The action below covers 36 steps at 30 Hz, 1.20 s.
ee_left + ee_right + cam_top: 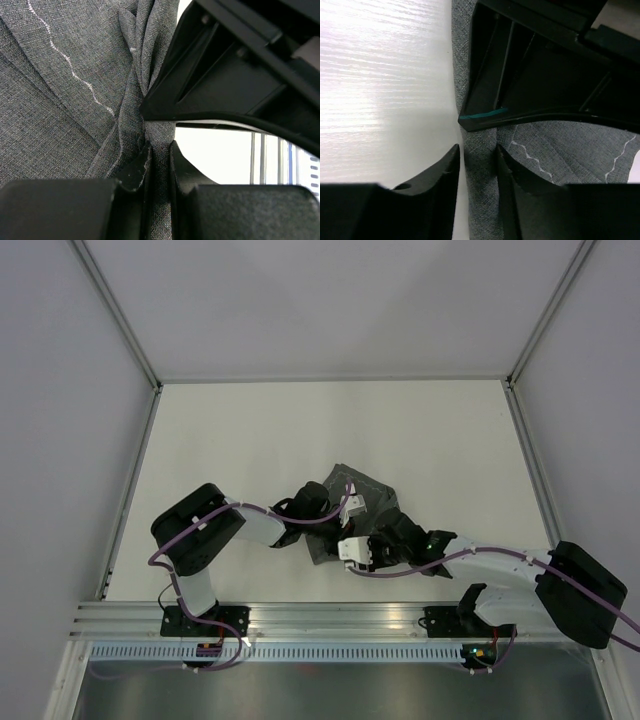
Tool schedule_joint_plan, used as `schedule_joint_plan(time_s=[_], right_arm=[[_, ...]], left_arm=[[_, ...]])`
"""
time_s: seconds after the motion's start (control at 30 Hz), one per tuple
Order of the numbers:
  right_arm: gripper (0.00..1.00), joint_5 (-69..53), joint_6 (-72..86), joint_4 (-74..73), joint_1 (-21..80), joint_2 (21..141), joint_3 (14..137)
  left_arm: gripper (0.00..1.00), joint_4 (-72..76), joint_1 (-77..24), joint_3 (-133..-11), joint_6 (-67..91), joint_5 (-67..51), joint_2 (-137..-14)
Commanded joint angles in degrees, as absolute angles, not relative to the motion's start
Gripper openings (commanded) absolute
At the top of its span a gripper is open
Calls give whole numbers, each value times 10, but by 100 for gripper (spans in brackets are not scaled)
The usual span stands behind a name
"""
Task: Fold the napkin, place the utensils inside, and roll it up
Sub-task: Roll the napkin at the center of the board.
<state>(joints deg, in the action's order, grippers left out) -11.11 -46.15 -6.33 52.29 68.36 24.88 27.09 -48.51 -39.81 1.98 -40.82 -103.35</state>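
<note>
The dark grey napkin (362, 483) lies crumpled at the middle of the table, and both grippers meet at its near edge. My left gripper (345, 520) is shut on a bunched fold of the napkin (60, 100), and the cloth fills the gap between its fingers (159, 165). My right gripper (350, 535) sits right beside it. Its jaws (478, 160) stand narrowly apart around the napkin's edge (560, 155), with a sliver of table showing between the left finger (445, 170) and the cloth. The fork is hidden.
The white table (250, 430) is bounded by grey walls and metal frame rails. The aluminium rail (330, 618) runs along the near edge by the arm bases. Each wrist view shows the other gripper's black finger (235, 80) close above.
</note>
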Motion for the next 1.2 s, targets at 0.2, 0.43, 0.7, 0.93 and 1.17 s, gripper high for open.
schedule_joint_plan(time_s=[0.2, 0.43, 0.7, 0.93, 1.17], right_arm=[[16, -105, -451, -54, 526, 721, 245], [4, -112, -447, -73, 525, 737, 253], [0, -136, -453, -116, 519, 785, 295], [0, -148, -458, -140, 515, 817, 321], [0, -147, -455, -141, 514, 820, 323]], left_arm=[[2, 224, -487, -381, 12, -373, -1039], [5, 207, -481, -384, 47, -324, -1002], [7, 214, -474, -343, 70, -229, -913], [21, 207, -473, -343, 49, -210, -890], [93, 217, -470, -337, 47, -195, -891]])
